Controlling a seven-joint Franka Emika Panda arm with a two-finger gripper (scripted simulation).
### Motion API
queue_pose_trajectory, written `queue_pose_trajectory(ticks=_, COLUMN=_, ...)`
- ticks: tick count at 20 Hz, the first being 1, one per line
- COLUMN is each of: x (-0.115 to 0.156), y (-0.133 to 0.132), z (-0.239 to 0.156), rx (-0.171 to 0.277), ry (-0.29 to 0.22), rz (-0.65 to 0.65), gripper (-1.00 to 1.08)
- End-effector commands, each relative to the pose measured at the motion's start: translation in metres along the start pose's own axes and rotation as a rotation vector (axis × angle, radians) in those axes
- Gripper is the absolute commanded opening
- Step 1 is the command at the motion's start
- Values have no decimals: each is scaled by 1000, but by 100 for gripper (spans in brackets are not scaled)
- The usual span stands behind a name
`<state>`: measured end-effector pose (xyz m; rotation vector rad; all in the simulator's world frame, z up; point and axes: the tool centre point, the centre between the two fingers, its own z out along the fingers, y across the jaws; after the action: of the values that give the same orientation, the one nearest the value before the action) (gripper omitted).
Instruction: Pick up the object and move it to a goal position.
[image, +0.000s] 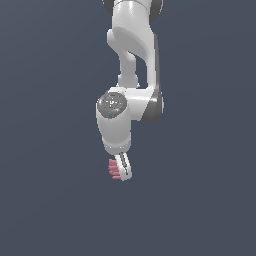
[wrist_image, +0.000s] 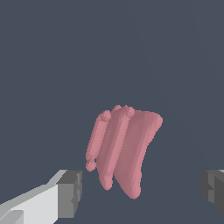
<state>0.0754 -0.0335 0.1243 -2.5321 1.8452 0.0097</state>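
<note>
Below frame centre in the exterior view, gripper (image: 121, 170) hangs over the dark surface (image: 50, 200); jaws wide apart, pinkish-red ribbed object (wrist_image: 124, 148) ungripped between them.

Exterior view: set high, off the arm (image: 131, 75) — faces down over it, at middle range.
Wrist view: on the wrist, close — faces out between the fingers (wrist_image: 65, 194).
Shared: pink ribbed object (image: 114, 169).

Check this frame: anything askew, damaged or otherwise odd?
Nothing looks damaged. The pink ribbed object lies whole between the gripper's fingers, which stand wide apart and clear of it in the wrist view. In the exterior view the gripper's body partly hides it.
</note>
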Motion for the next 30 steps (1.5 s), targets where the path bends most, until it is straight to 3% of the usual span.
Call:
queue_pose_trajectory(ticks=1, x=3, y=-3, z=2, rx=-1, ry=2, rz=70, gripper=100)
queue_pose_trajectory(ticks=13, x=10, y=-11, z=9, rx=-2, ry=9, rz=274, gripper=100)
queue_pose_trajectory(ticks=23, x=10, y=-12, z=14, rx=-2, ry=10, rz=295, gripper=100)
queue_pose_trajectory(ticks=30, x=11, y=-11, z=50, rx=-2, ry=10, rz=299, gripper=100)
